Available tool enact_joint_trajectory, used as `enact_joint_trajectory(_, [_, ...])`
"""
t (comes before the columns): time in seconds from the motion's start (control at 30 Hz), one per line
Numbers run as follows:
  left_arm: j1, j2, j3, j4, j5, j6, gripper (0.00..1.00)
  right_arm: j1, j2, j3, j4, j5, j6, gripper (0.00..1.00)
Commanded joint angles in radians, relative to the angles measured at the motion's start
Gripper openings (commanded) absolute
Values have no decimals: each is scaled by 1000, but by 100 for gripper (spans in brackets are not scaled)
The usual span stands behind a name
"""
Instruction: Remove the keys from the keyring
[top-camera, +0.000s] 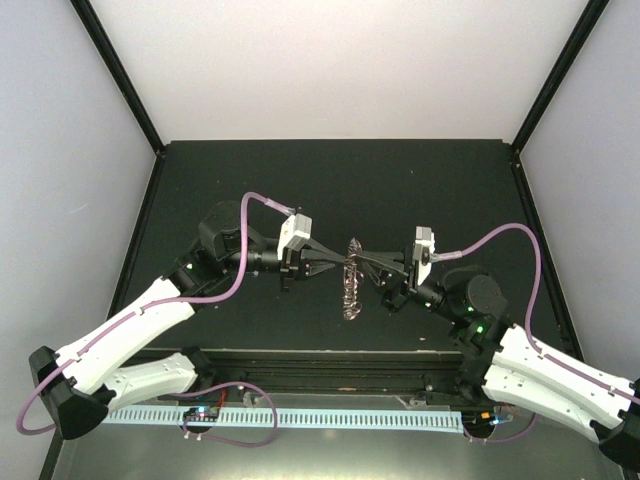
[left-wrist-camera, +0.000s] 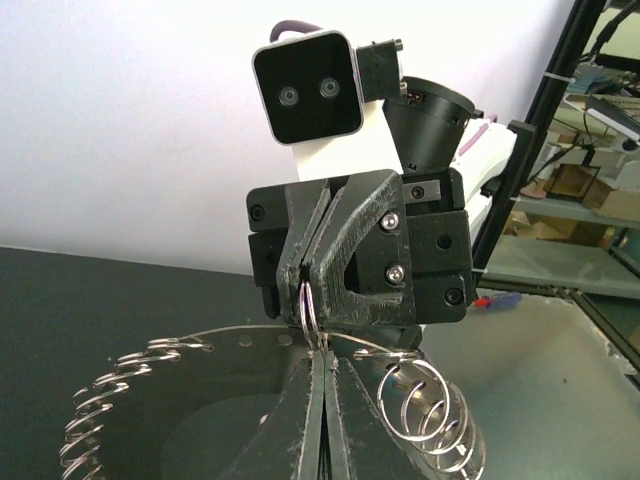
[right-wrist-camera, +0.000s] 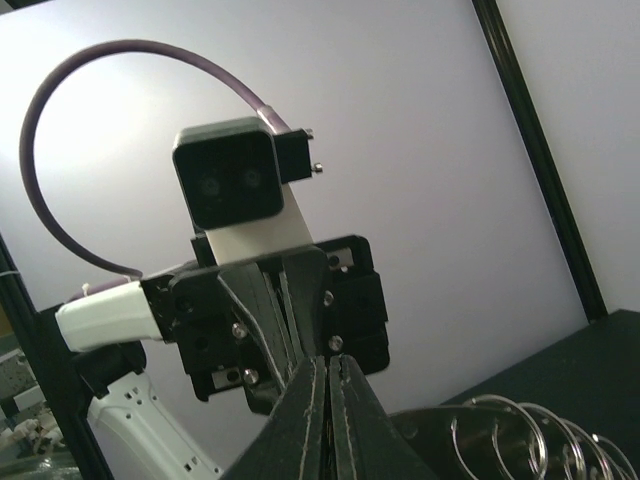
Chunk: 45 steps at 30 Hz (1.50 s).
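The flat round grey metal keyring (top-camera: 350, 290) hangs over the black worktop (top-camera: 250, 180), our left claw (top-camera: 338, 264) and right claw (top-camera: 362, 260) both clamped on it, likely for steadiness.

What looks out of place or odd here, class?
The keyring is not lying flat: it stands on edge, clamped between the left end effector and the right end effector, both shut on it. No key can be made out among its wire loops.

You see bright, even light on pale walls (top-camera: 330, 60) — the dark table (top-camera: 250, 180) looks matte; the keyring (left-wrist-camera: 215, 352) glints.
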Motion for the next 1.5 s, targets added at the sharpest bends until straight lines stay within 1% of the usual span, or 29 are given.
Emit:
enact_joint_trajectory(0.0, [-12, -36, -5, -69, 28, 31, 2, -10, -65, -23, 21, 146, -5, 1])
enact_joint_trajectory(0.23, [-12, 9, 6, -55, 131, 15, 2, -10, -68, -20, 44, 121, 10, 1])
enact_joint_trajectory(0.27, [-12, 14, 6, -55, 137, 13, 5, -10, -69, -18, 42, 117, 7, 1])
enact_joint_trajectory(0.3, [-12, 19, 7, -58, 146, 13, 12, -9, -72, -14, 41, 111, 7, 1])
enact_joint_trajectory(0.33, [-12, 24, 10, -61, 149, 10, 21, -10, -74, -11, 39, 105, 6, 1])
enact_joint_trajectory(0.47, [-12, 26, 13, -58, 155, 9, 41, -10, -75, 0, 38, 81, 3, 1])
enact_joint_trajectory(0.5, [-12, 26, 12, -59, 155, 9, 43, -10, -74, 2, 38, 76, 3, 1])
enact_joint_trajectory(0.6, [-12, 20, 11, -56, 141, 9, 48, -10, -58, 12, 39, 38, 5, 1])
enact_joint_trajectory(0.67, [-12, 16, 12, -55, 121, 6, 49, -10, -45, 17, 47, 12, 13, 1])
enact_joint_trajectory(0.83, [-4, -30, 8, -94, -49, 32, 51, -10, -12, 41, 32, -58, 19, 1])
enact_joint_trajectory(0.9, [-3, -58, -4, -91, -88, 48, 55, -10, -4, 50, 20, -72, 19, 1])
enact_joint_trajectory(1.13, [-3, -64, -5, -102, -111, 70, 58, -10, 20, 64, 19, -99, 26, 1])
enact_joint_trajectory(1.2, [-4, -60, -3, -102, -107, 67, 65, -10, 28, 68, 21, -107, 27, 1])
enact_joint_trajectory(1.23, [-5, -58, -5, -97, -98, 65, 65, -10, 32, 69, 23, -110, 28, 1])
enact_joint_trajectory(1.3, [-5, -54, -7, -82, -69, 52, 65, -10, 41, 70, 31, -117, 34, 1])
enact_joint_trajectory(1.33, [-5, -53, -11, -70, -51, 41, 62, -10, 47, 71, 35, -121, 36, 1])
enact_joint_trajectory(1.4, [-4, -44, -17, -39, -5, 17, 49, -10, 59, 74, 37, -132, 37, 1])
enact_joint_trajectory(1.47, [-4, -35, -22, -12, 25, -5, 34, -10, 68, 75, 41, -138, 39, 1])
